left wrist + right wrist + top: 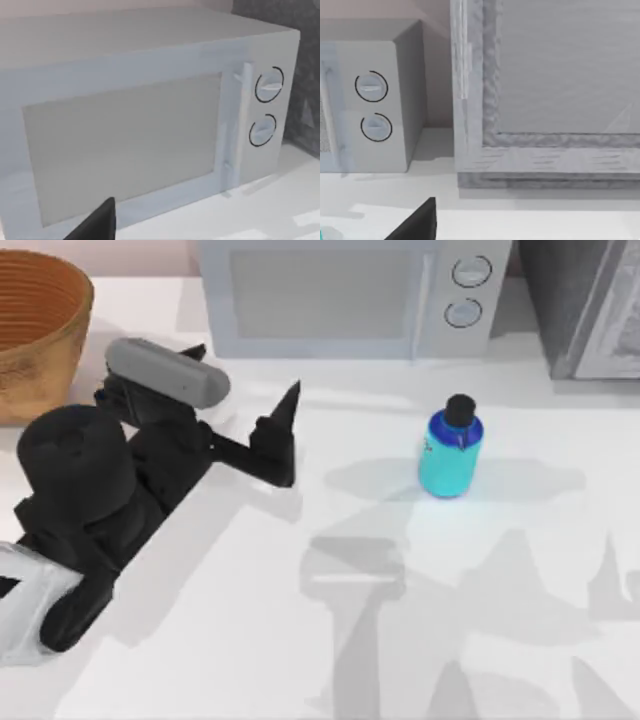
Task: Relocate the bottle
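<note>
The bottle (450, 450) stands upright on the white table, right of centre: a cyan body, a darker blue shoulder and a round black cap. My left gripper (283, 437) hovers open and empty well to the bottle's left, not touching it. One of its dark fingers (97, 225) shows in the left wrist view, in front of the microwave (130, 130). In the right wrist view, a dark finger (417, 222) of my right gripper shows, the gripper itself out of the top view, open with nothing in it.
A white microwave (340, 295) stands along the back edge behind the bottle. A wicker basket (35, 330) sits at the back left, beside my left arm. A grey textured cabinet (590, 305) fills the back right. Bare table (330, 640) spreads across the front.
</note>
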Tool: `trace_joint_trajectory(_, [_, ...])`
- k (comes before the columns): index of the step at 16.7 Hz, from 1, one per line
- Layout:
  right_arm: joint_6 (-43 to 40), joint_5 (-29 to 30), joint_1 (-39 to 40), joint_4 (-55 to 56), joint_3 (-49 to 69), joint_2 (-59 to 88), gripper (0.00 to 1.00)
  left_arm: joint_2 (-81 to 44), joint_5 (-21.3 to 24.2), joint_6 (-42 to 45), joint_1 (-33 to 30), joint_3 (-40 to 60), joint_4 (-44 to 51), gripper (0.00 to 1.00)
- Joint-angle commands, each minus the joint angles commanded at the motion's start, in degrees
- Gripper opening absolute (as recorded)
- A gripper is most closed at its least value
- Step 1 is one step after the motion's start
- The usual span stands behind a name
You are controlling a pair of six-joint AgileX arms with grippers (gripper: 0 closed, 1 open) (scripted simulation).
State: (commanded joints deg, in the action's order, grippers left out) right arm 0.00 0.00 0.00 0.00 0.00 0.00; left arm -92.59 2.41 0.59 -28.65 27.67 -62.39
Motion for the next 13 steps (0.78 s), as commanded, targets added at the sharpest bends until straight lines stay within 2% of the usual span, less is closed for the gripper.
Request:
trace_joint_trajectory(4, [0.0, 0.0, 0.0, 0.0, 0.0, 0.0, 1.00, -22.3, 0.7, 0.1, -6.9, 6.6, -14.8, 1.00])
trace_joint_trajectory(7, [0.0, 0.0, 0.0, 0.0, 0.0, 0.0, 1.00, -34.6, 1.2, 0.1, -11.1, 10.9, -24.0, 1.00])
trace_joint_trajectory(13, [0.0, 0.0, 0.0, 0.0, 0.0, 0.0, 1.00, -46.3, 1.5, 0.1, -15.1, 15.5, -33.5, 1.00])
